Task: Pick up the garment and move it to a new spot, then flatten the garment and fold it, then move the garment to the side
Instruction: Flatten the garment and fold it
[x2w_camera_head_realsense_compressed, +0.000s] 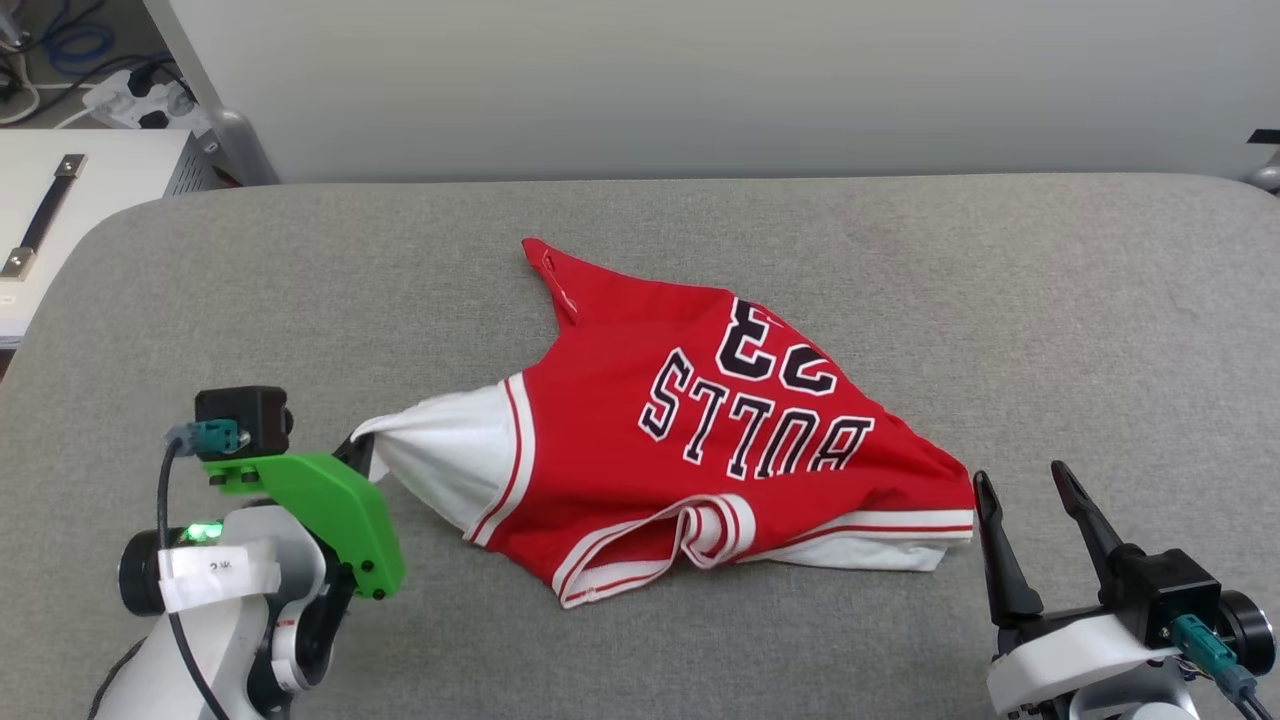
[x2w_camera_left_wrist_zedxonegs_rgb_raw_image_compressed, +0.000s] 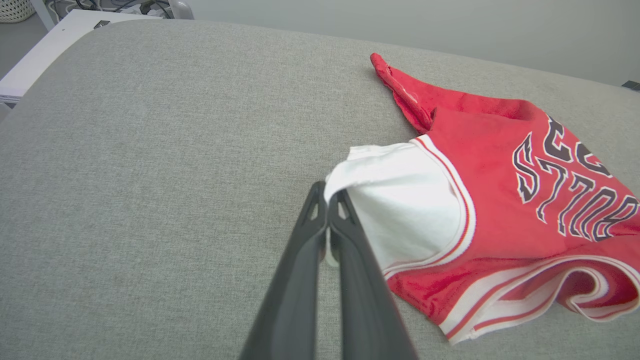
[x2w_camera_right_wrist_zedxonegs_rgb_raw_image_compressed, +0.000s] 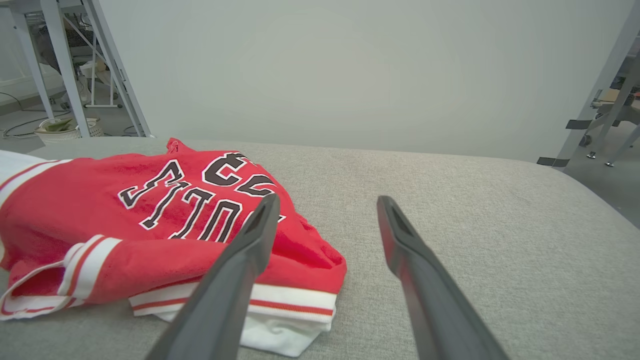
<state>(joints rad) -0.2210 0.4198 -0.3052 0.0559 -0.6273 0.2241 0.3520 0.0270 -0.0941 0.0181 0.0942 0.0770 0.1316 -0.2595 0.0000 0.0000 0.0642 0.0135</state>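
The garment is a red jersey with white sleeves and black lettering, lying crumpled at the middle of the grey padded table. My left gripper sits at its left end, shut on the tip of the white sleeve, which is pulled into a point. In the left wrist view the left gripper has its two dark fingers pressed together with white cloth pinched between them. My right gripper stands open just right of the garment's lower right corner, touching nothing; the right wrist view shows the gripper beside the garment.
A white cabinet with a black handle stands off the table's far left corner, with a power strip and cables behind it. A pale wall runs behind the table. Metal table legs stand at the left of the right wrist view.
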